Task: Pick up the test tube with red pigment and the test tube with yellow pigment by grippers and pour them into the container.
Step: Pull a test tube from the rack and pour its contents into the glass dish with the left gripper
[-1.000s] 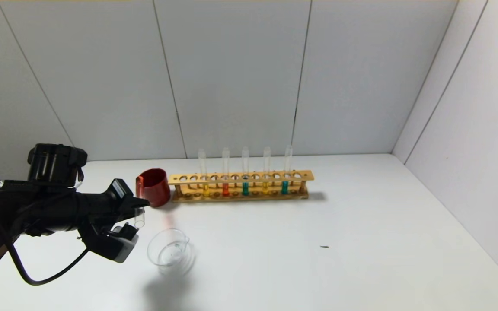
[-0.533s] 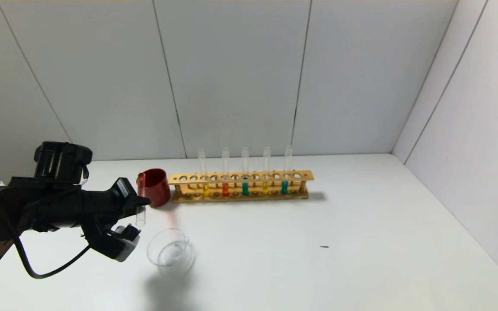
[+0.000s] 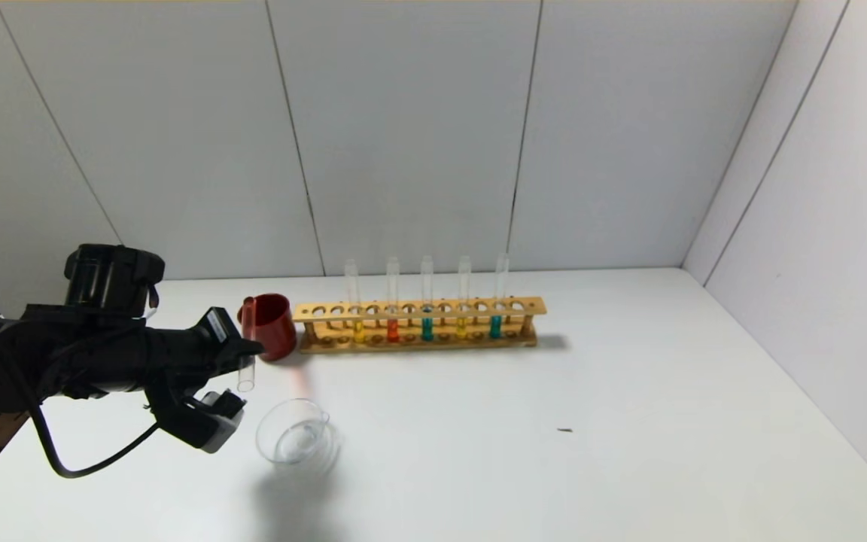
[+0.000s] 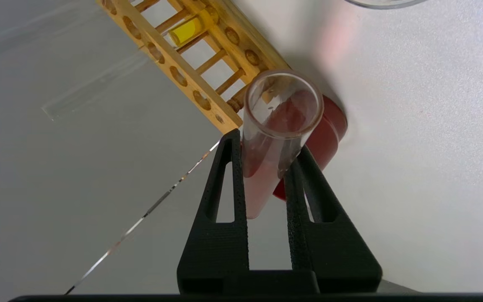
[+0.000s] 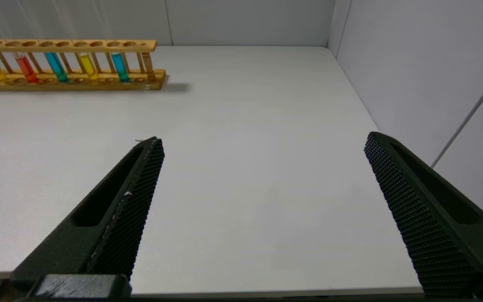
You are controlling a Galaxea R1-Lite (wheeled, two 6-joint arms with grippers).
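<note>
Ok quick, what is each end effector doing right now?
Left end effector: closed on a glass tube.
Right end effector: open, holding nothing.

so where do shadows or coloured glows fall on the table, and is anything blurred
Head view: the left gripper throws a soft grey shadow on the camera's side of the low clear glass dish, and a faint pink glow tints the white table near the dark red cup. Left wrist view: the same pink tint; tube tops in the wooden rack look smeared. Right wrist view: the rack casts a short shadow.
</note>
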